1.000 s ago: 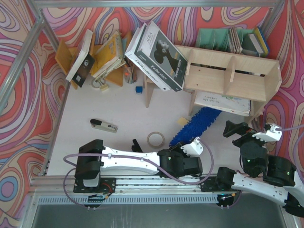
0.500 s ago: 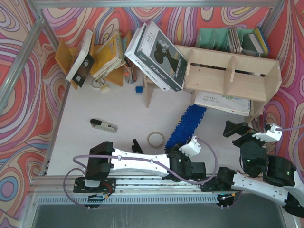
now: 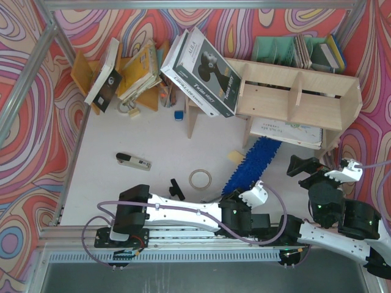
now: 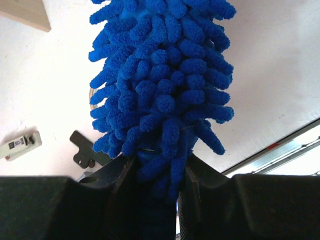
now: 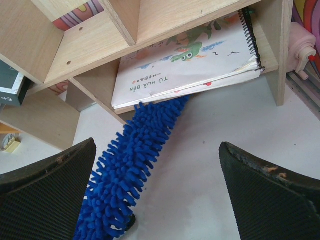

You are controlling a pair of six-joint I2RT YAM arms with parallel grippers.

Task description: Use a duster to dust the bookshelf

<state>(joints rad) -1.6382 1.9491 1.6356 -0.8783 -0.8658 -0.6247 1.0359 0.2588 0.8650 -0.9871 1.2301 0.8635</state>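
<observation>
The fluffy blue duster (image 3: 253, 163) runs from my left gripper (image 3: 239, 196) up toward the plywood bookshelf (image 3: 293, 101). Its tip lies at the front of the lower tier, by a spiral-bound book (image 3: 286, 132). In the left wrist view my left gripper (image 4: 156, 182) is shut on the duster (image 4: 160, 85) at its base. In the right wrist view the duster (image 5: 135, 165) slants under the spiral-bound book (image 5: 185, 62) on the bookshelf's (image 5: 95, 50) lower tier. My right gripper (image 3: 305, 166) is open and empty to the right of the duster; its fingers (image 5: 45, 195) frame the right wrist view.
A roll of tape (image 3: 200, 179) and a white-and-black stapler lie on the table to the left. A black box and books (image 3: 204, 70) lean at the shelf's left end. A teal file organizer (image 3: 296, 52) stands behind the bookshelf.
My left arm has shifted right and the duster has swung right, its tip now further under the lower tier's front edge. The right arm has not moved.
</observation>
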